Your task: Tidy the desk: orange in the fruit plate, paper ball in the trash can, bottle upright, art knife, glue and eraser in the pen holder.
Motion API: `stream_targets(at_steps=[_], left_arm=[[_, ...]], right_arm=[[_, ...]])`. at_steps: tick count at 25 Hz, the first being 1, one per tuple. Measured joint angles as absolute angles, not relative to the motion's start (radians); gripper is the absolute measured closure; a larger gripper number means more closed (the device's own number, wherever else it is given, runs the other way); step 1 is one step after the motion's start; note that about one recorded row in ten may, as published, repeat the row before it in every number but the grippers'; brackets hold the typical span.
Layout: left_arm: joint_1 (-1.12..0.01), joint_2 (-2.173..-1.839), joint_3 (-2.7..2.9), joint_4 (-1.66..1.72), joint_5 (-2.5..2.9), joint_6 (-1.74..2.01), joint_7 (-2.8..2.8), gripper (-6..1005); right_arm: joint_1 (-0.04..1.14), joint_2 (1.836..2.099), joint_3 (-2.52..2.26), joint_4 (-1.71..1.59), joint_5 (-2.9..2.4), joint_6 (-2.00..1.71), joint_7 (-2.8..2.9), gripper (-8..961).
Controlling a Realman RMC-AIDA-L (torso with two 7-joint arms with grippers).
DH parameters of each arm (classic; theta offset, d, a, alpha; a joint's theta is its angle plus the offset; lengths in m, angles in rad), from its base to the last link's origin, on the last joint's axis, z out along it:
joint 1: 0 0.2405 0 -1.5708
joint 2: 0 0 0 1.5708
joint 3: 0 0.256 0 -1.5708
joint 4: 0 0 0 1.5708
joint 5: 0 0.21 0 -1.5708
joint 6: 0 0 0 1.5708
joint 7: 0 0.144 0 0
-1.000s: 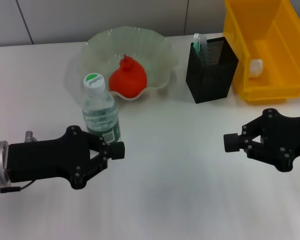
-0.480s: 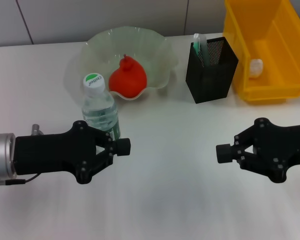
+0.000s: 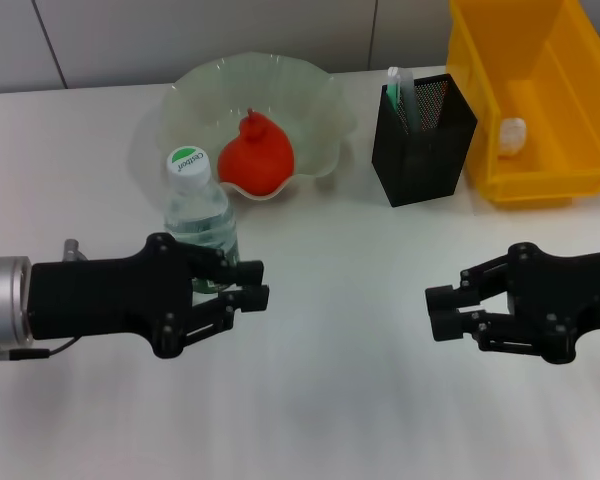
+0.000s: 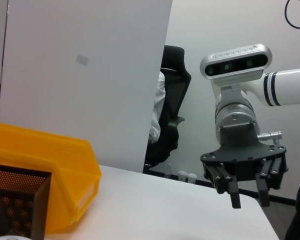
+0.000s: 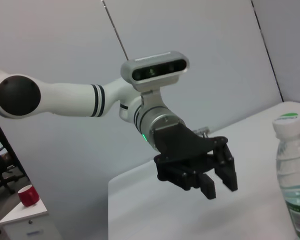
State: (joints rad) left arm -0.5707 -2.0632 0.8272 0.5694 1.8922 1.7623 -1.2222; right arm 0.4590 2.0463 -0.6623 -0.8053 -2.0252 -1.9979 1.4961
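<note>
On the white desk (image 3: 340, 400) both arms hover empty near the front edge — left gripper (image 3: 248, 283) and right gripper (image 3: 442, 311), fingers parted. Just behind the left one the bottle (image 3: 200, 225) stands upright; the orange sits in the fruit plate (image 3: 320, 110) — apparently tidied.

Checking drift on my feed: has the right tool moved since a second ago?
Yes. The right tool has slid toward the table's middle and slightly nearer the robot, now sitting farther from the yellow bin; its fingers have also opened.
</note>
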Motion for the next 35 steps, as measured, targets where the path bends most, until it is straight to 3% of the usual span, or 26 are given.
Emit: stream_targets(at_steps=[10, 14, 18, 20, 35], left_arm=[[-0.585, -2.063, 0.810, 0.582, 1.887, 1.752, -1.255, 689], [-0.588, -2.064, 0.805, 0.582, 1.878, 1.741, -1.272, 530], [-0.589, -2.065, 0.801, 0.583, 1.863, 1.741, -1.273, 367], [-0.589, -2.065, 0.798, 0.583, 1.862, 1.744, -1.274, 367], [-0.591, -2.065, 0.796, 0.581, 1.861, 1.759, -1.331, 367]], right_arm=[[0.438, 2.066, -0.651, -0.864, -2.019, -1.987, 1.508, 624], [0.435, 2.072, -0.648, -0.866, -2.012, -1.983, 1.488, 388], [0.436, 2.073, -0.647, -0.867, -2.011, -1.981, 1.487, 257], [0.437, 2.073, -0.647, -0.867, -2.011, -1.978, 1.487, 191], [0.434, 2.074, -0.647, -0.868, -2.009, -1.973, 1.491, 191]])
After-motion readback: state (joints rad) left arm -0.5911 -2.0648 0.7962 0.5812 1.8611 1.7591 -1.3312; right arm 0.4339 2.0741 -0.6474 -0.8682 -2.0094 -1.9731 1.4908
